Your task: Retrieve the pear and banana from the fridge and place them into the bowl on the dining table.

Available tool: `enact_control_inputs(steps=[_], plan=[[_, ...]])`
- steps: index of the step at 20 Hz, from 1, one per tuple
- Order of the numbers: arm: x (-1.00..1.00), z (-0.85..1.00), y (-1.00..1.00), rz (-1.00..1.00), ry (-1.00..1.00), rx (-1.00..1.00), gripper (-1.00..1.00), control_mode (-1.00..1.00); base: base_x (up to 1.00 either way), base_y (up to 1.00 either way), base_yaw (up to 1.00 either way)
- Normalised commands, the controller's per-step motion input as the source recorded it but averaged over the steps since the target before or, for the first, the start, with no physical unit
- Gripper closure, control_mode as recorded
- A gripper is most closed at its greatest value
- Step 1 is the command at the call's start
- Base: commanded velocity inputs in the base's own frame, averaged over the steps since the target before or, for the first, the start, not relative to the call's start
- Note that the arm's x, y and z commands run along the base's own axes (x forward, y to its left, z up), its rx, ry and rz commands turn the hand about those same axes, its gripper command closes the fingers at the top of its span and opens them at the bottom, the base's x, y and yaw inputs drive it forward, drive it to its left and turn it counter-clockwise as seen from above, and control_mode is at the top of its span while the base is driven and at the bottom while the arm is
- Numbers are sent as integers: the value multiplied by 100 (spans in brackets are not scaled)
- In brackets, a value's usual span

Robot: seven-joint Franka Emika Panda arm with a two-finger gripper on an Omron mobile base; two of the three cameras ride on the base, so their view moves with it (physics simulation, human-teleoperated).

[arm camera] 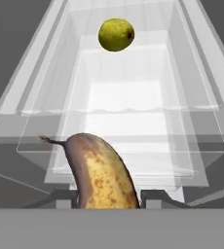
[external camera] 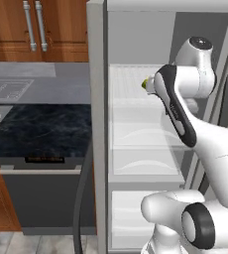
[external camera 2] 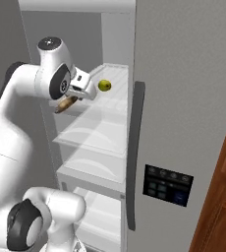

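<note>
Banana (arm camera: 102, 175) | clamped between the tool (arm camera: 109, 197) fingers | pear (arm camera: 116, 34) apart, farther back on fridge (external camera 2: 183, 98) shelf

Arm raised, hand (arm camera: 109, 197) clamped tight

The banana (arm camera: 102, 177) has a matt, dull yellow skin with brown speckles and a dark brownish end. The pear (arm camera: 116, 34) is smooth, yellow-green, with a slight shine. The fridge (external camera 2: 183, 98) is matt light grey outside; its shelves (arm camera: 119, 116) look like clear glass. The counter (external camera: 41, 129) on the left is black marble with pale veins, and the cupboards (external camera: 66, 30) are brown wood with metal handles (external camera: 35, 26).
</note>
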Motion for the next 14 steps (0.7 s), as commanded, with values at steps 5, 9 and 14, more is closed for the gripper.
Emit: enact_control_inputs(steps=[5,9,14], plan=[[-71,-17,0,4,-3,0,100,-100,0,0,0],[-58,-26,0,5,-1,0,100,-100,0,0,0],[0,0,0,0,0,0,100,100,-55,0,5]])
